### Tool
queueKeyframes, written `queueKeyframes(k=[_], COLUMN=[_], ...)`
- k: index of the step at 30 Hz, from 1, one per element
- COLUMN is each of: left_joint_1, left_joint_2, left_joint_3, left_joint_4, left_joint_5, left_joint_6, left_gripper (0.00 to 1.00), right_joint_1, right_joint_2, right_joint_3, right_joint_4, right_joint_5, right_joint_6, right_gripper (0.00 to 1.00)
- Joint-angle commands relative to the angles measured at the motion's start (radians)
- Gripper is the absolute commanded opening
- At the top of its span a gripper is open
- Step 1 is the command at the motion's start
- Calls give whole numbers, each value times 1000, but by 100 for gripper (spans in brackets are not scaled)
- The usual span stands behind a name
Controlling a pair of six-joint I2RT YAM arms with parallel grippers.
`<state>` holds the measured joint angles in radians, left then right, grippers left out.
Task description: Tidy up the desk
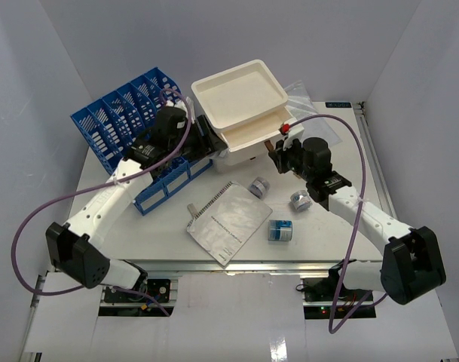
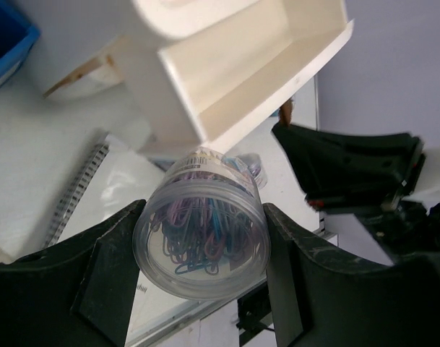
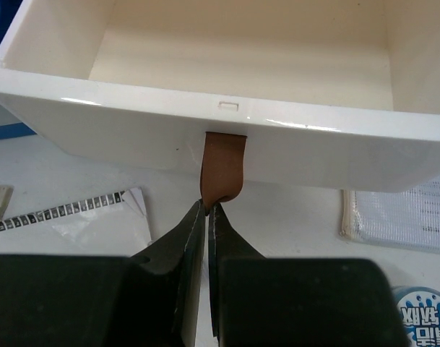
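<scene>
Two grippers work at a white drawer box toward the far side of the desk. The left gripper clasps a clear jar of paper clips just before the open drawer. The right gripper is pinched tight on the drawer's brown pull tab. Around them lie a blue file rack, spiral notebook, two small round containers, small blue box and plastic bag. White walls enclose the desk on three sides.

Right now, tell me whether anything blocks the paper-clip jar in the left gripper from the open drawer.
Nothing visible does. The paper-clip jar, held in the left gripper, sits close to the open drawer, whose visible inside is bare. The right gripper pinches the brown pull tab at its front, beside the path.
</scene>
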<state>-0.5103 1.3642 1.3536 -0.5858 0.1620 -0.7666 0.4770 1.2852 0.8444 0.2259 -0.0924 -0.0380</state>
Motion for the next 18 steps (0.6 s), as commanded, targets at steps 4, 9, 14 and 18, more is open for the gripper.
queueKeyframes(k=[4,9,14,18], left_joint_1=[-29,-66,-110,-132], left_joint_2=[176,296,394,437], left_joint_3=[249,400,516,575], left_joint_4=[47,32,-14,-84], left_joint_5=[62,47,1,-69], left_joint_6=[80,98,108,122], left_gripper=[0,0,0,1], right_joint_1=[0,-2,-3,-4], right_joint_2=[-108,-146,-173,-176], right_joint_3=[-59,-76,-87,-85], right_joint_4=[-58,-92,-100,-96], right_joint_5=[-62,-93,-90,-78], right_joint_6=[-34,-56,-70,-77], right_gripper=[8,8,8,9])
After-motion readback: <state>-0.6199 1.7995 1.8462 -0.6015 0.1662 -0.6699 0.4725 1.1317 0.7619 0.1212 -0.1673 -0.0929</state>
